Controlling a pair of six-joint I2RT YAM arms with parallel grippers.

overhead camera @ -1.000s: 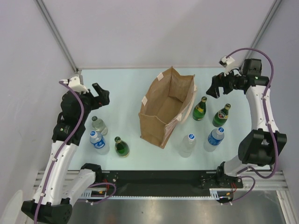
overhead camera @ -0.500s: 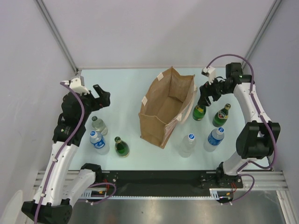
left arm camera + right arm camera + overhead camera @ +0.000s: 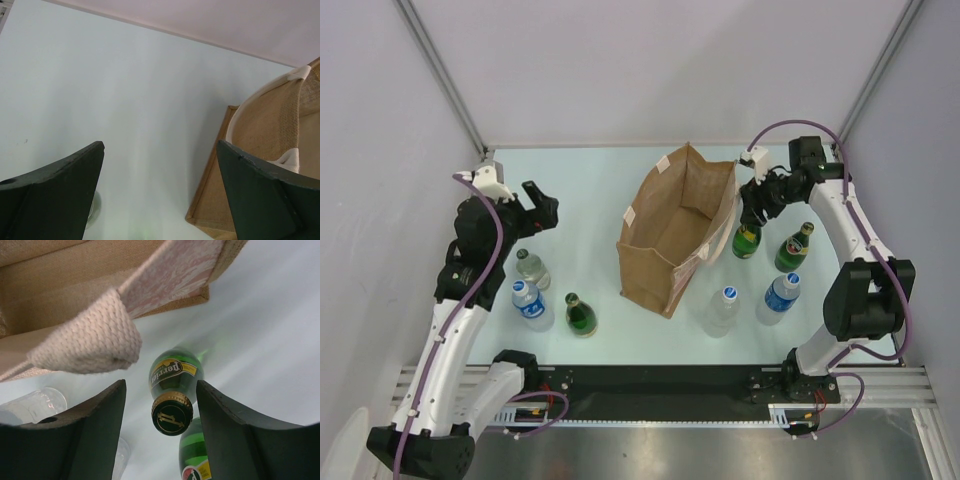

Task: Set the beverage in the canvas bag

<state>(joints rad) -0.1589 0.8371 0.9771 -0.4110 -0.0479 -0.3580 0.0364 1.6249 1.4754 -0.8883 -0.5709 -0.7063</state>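
Observation:
The beverage, a green Perrier bottle (image 3: 747, 240) with a gold-ringed black cap (image 3: 172, 416), stands upright just right of the canvas bag (image 3: 675, 235). My right gripper (image 3: 752, 205) hangs directly over it. In the right wrist view the right gripper (image 3: 161, 390) has one finger on each side of the cap, with a gap on both sides, touching nothing. The bag's cream handle (image 3: 85, 340) droops close to the left finger. My left gripper (image 3: 542, 210) is wide open and empty left of the bag, and the left wrist view of it (image 3: 160, 147) shows the bag's edge (image 3: 280, 130).
A second green bottle (image 3: 793, 248) stands right of the Perrier, and its shoulder (image 3: 197, 455) shows below the cap. Two clear water bottles (image 3: 721, 310) (image 3: 780, 298) stand nearer. Left of the bag are two clear bottles (image 3: 531, 268) (image 3: 532, 305) and a green one (image 3: 580, 315).
My right arm has swung left from the back right corner to above the Perrier bottle, and its jaws have narrowed around the cap. The left arm has barely moved.

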